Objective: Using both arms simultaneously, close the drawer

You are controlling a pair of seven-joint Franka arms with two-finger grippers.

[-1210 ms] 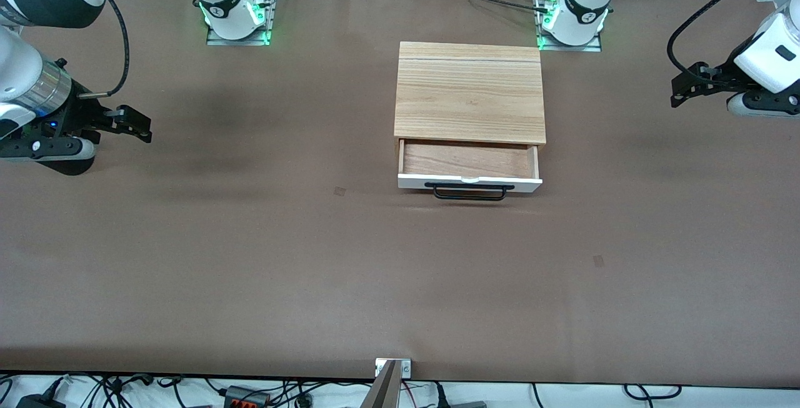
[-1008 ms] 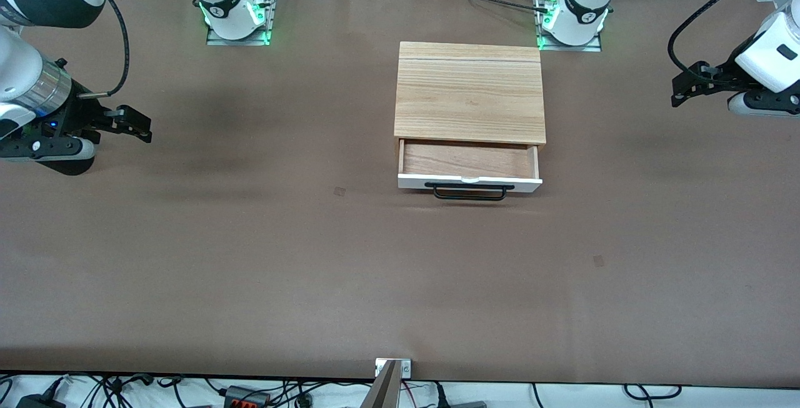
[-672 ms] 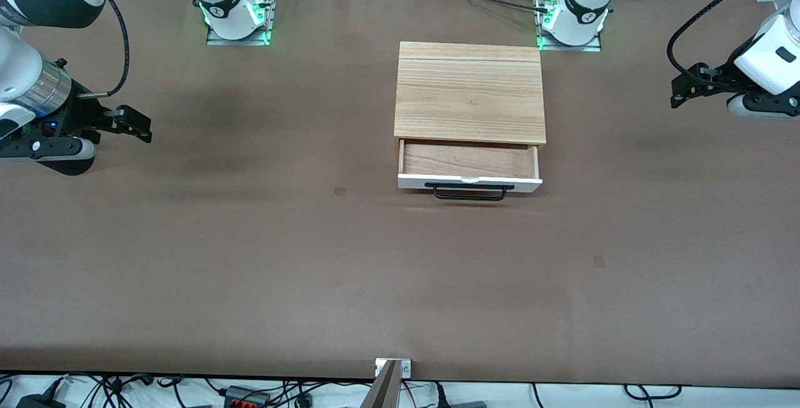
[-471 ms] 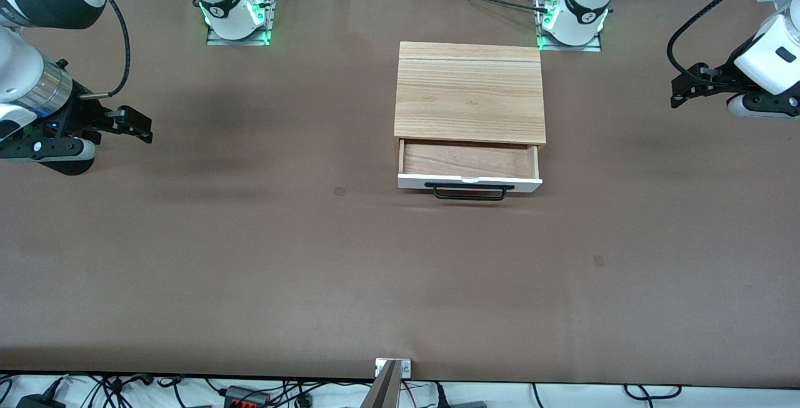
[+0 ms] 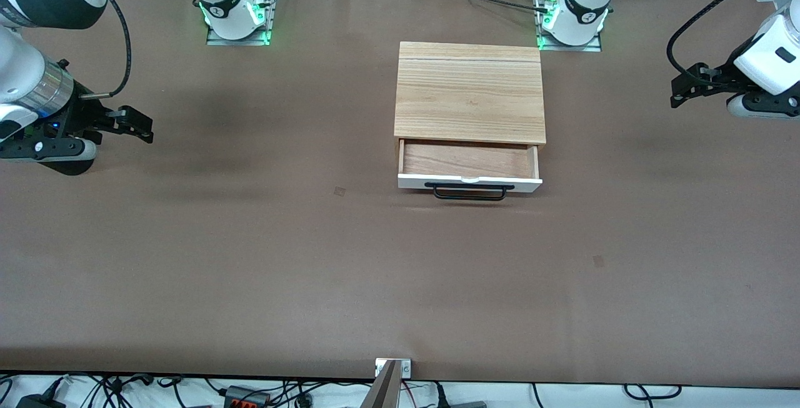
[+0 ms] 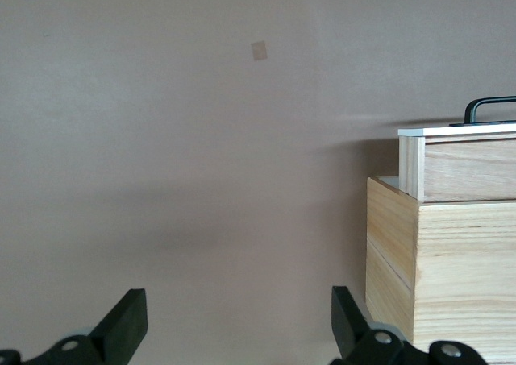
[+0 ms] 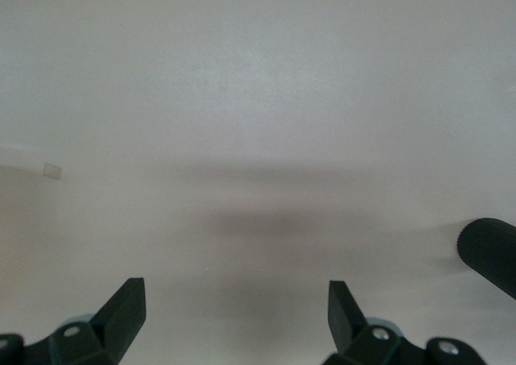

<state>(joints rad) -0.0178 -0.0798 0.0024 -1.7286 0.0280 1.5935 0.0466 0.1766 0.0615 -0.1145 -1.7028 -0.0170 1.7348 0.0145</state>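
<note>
While both arms hang well apart from target: right gripper, fingers spread, over table's right-arm end. Shallow white-fronted drawer with black bar handle stands pulled out mid-table. Left gripper, fingers spread, over left-arm end. Advice: meet front panel together, either side of handle, push evenly.

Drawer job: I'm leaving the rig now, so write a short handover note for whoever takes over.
Left gripper: open, empty, over the table at the left arm's end.
Right gripper: open, empty, over the right arm's end.
The drawer is pulled out of its light-wood cabinet, black handle toward the front camera, nothing inside.
Done: nothing; neither gripper is near the drawer.
Left: bring both grippers to the white front panel and push it in together.
</note>
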